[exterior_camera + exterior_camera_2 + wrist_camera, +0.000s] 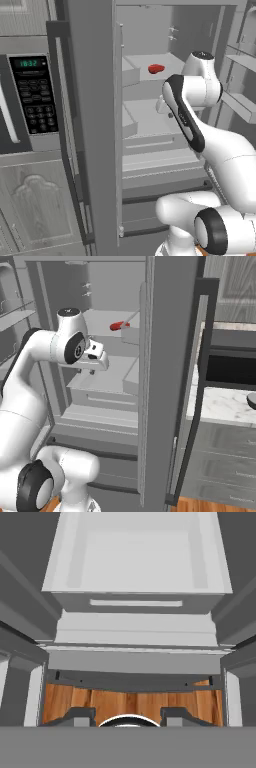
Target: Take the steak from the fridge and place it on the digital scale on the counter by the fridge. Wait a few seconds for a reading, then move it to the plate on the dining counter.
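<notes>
Red steak [119,326] on upper shelf

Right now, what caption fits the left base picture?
White robot arm reaches into the open grey fridge, below the small red steak on a pale shelf.

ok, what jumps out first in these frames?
The open fridge, with the red steak alone on an upper shelf. The white arm reaches in, its tool a shelf below the steak and holding nothing. Left of the fridge, a black microwave shows lit green digits.
</notes>
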Controlling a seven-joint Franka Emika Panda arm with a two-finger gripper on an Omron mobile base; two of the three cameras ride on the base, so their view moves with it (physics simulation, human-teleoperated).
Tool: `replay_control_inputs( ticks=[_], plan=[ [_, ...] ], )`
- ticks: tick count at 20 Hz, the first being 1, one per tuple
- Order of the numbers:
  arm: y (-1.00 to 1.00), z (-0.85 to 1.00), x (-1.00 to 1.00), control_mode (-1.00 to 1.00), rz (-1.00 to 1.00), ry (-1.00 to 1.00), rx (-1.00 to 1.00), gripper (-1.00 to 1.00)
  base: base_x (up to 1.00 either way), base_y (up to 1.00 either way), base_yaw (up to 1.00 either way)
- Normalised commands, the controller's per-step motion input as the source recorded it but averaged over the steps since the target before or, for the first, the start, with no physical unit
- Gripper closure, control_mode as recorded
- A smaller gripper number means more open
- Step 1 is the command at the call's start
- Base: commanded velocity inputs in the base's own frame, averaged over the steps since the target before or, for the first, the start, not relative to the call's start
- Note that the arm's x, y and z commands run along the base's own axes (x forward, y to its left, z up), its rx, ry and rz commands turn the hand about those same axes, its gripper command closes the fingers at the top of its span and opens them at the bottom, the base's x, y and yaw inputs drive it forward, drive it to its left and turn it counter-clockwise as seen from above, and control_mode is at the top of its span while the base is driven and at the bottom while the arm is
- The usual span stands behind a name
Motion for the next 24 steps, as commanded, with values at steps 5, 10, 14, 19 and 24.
replay_control_inputs(
  ticks=[5,10,14,19,24],
  plan=[
    [0.0,0.0,-0.3,-1.0,0.0,-0.13,0.0,-1.0,0.0,0.0,0.0],
    [0.0,0.28,-0.4,-1.0,-0.02,-0.34,0.0,-1.0,0.0,0.0,0.0],
    [0.0,0.5,-0.03,-1.0,0.0,-0.24,0.0,-1.0,0.0,0.0,0.0],
    [0.0,0.55,0.07,-1.0,-0.01,-0.08,0.0,-1.0,0.0,0.0,0.0],
    [0.0,0.6,0.25,-1.0,-0.04,0.0,0.01,-1.0,0.0,0.0,0.0]
  ],
)
